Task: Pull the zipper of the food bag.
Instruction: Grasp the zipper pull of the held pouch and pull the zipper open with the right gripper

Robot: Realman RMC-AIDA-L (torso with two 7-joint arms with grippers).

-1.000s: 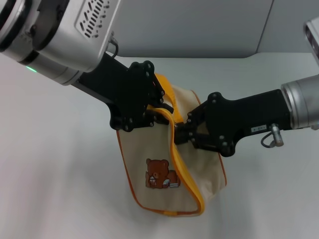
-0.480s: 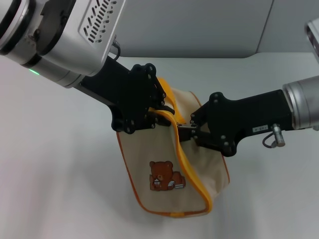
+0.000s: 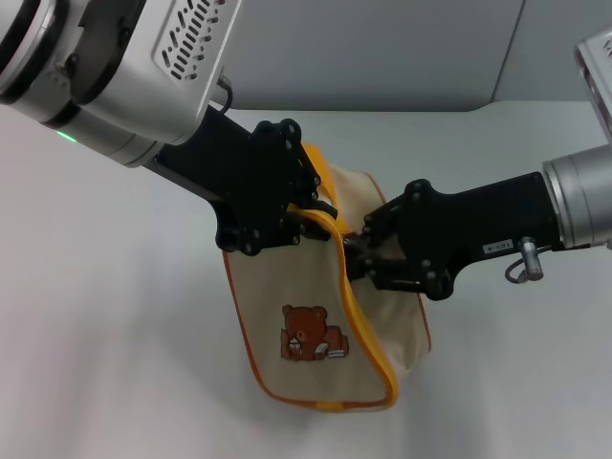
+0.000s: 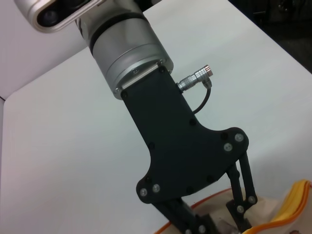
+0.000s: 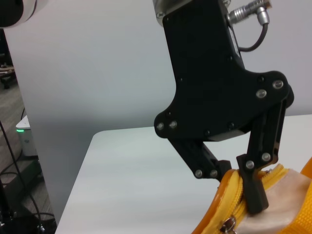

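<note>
The cream food bag (image 3: 306,287) with its brown bear print (image 3: 308,335) hangs lifted above the white table, held between both grippers. The orange-yellow zipper (image 3: 359,320) runs down its front edge. My left gripper (image 3: 311,215) is shut on the bag's top zippered edge; the right wrist view shows its fingers (image 5: 256,197) clamped over the zip band (image 5: 229,200), with the silver pull tab (image 5: 226,225) just below. My right gripper (image 3: 351,253) comes in from the right and is pinched shut on the zipper, just below the left gripper. It also shows in the left wrist view (image 4: 219,226).
The white table (image 3: 115,335) spreads around and under the bag. A grey wall (image 3: 382,48) stands behind the table's far edge. Both black gripper bodies crowd the bag's top.
The bag swung slightly down and right, then back up and left. The left gripper kept its hold, the right gripper closed, and both hardly moved.
</note>
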